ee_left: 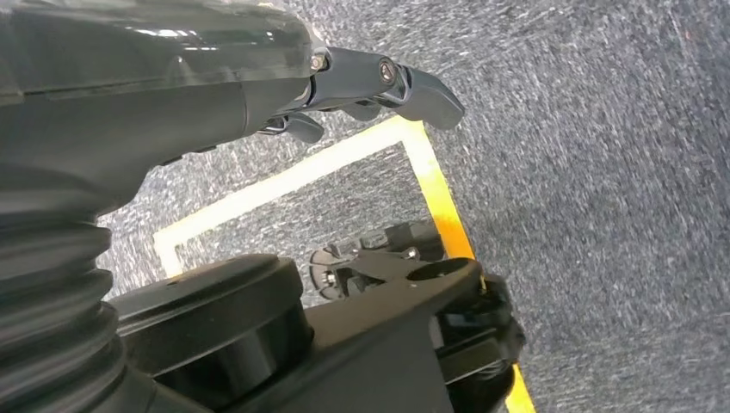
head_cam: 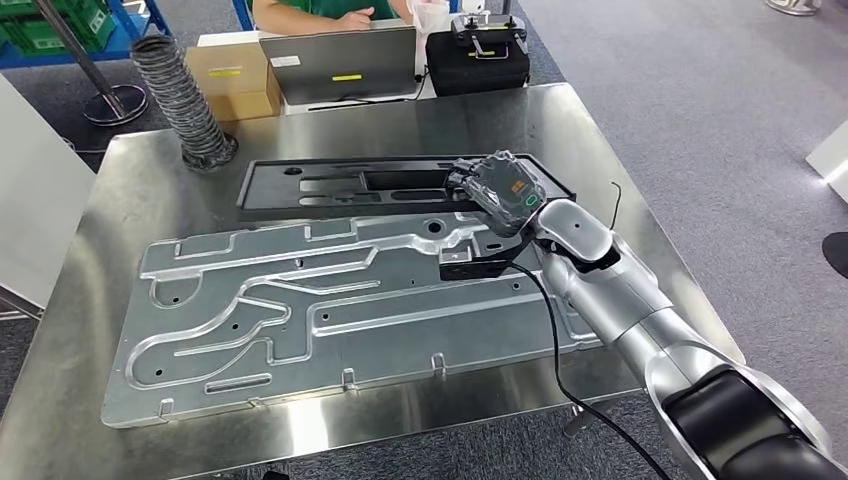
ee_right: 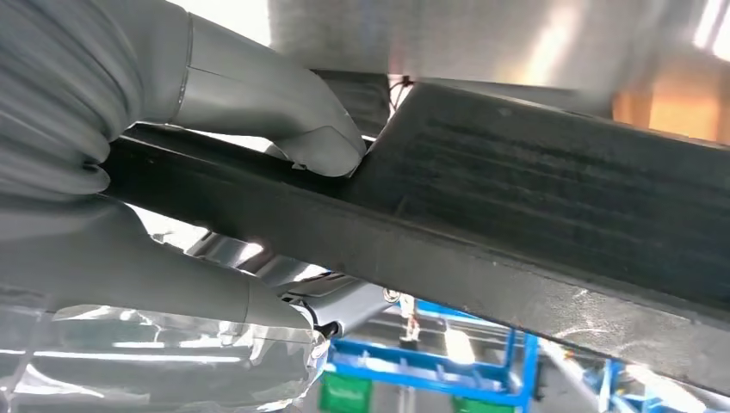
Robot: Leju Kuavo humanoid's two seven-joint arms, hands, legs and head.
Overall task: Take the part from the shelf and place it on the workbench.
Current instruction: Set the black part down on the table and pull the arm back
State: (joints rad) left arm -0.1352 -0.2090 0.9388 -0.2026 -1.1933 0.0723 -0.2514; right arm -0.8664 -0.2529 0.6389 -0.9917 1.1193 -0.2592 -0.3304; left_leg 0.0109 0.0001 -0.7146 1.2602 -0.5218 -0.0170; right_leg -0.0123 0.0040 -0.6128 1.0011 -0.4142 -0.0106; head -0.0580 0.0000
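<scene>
- The black part (ee_right: 482, 215) is clamped at its edge between the grey thumb (ee_right: 284, 120) and the fingers below it, as seen from the right wrist.
- In the head view, the right hand (head_cam: 497, 193) is closed over the right end of the black part (head_cam: 350, 188), palm turned down, with the silver forearm rising to it from the near right.
- The black part is held tilted above the workbench (head_cam: 600, 180), just behind the large aluminium plate (head_cam: 330, 300) and roughly parallel to its far edge.
- Bare steel is left to the right of the aluminium plate, up to the workbench's right edge, and in a strip along its near edge.
- Behind and left of the aluminium plate, a coiled grey hose (head_cam: 185, 100) stands near the far left corner.
- The left hand (ee_left: 379, 86) is hung over grey carpet with yellow tape, its dark fingers slightly curled and holding nothing.
</scene>
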